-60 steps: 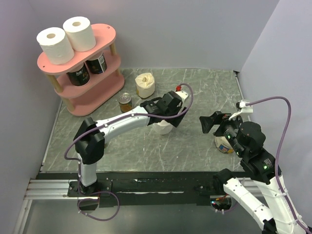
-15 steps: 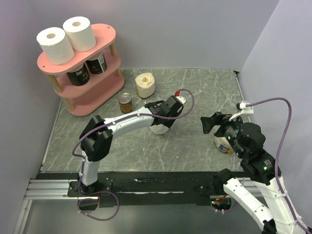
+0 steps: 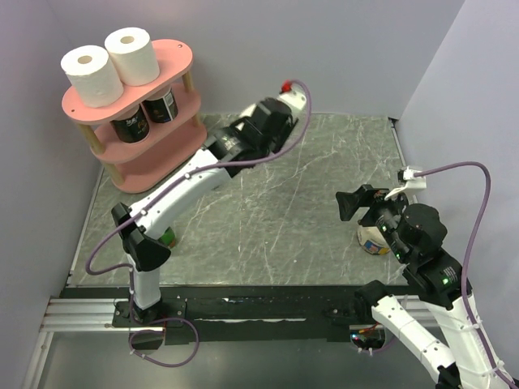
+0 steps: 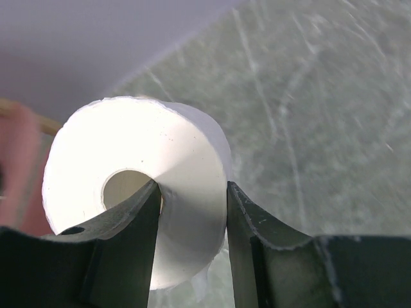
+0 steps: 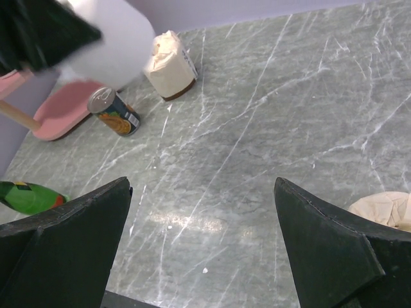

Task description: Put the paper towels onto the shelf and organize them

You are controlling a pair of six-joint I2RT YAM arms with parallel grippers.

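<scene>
Lilac walls close in a grey-green marbled worktop (image 3: pixel 324 162). At its far left corner stands the pink shelf (image 3: pixel 180 58). On its top board one paper towel roll (image 3: pixel 91 73) and a second roll (image 3: pixel 132 55) stand on end, side by side and touching. Dark labelled cans (image 3: pixel 130 126) occupy the middle tier.

Left gripper (image 4: pixel 192 205): clamped on a third paper towel roll (image 4: pixel 128 160). One finger sits inside the hollow core and the other presses the outer wrap, pinching the roll's wall between them. The roll is held clear of the worktop, near the far edge and just right of the shelf. In the overhead view the arm hides it.

Right gripper (image 5: pixel 202 186): jaws wide apart, nothing between them, hovering over the right side of the worktop. A beige bundle (image 3: pixel 373 241) lies near the right edge beside this arm; what it is cannot be told.

Toward the far edge a cream wrapped roll (image 5: pixel 170 67) stands on the worktop, with an upright tin can (image 5: pixel 114 110) near it, towards the shelf's base. A green object (image 5: pixel 29 196) lies near the left edge; its kind is unclear.
</scene>
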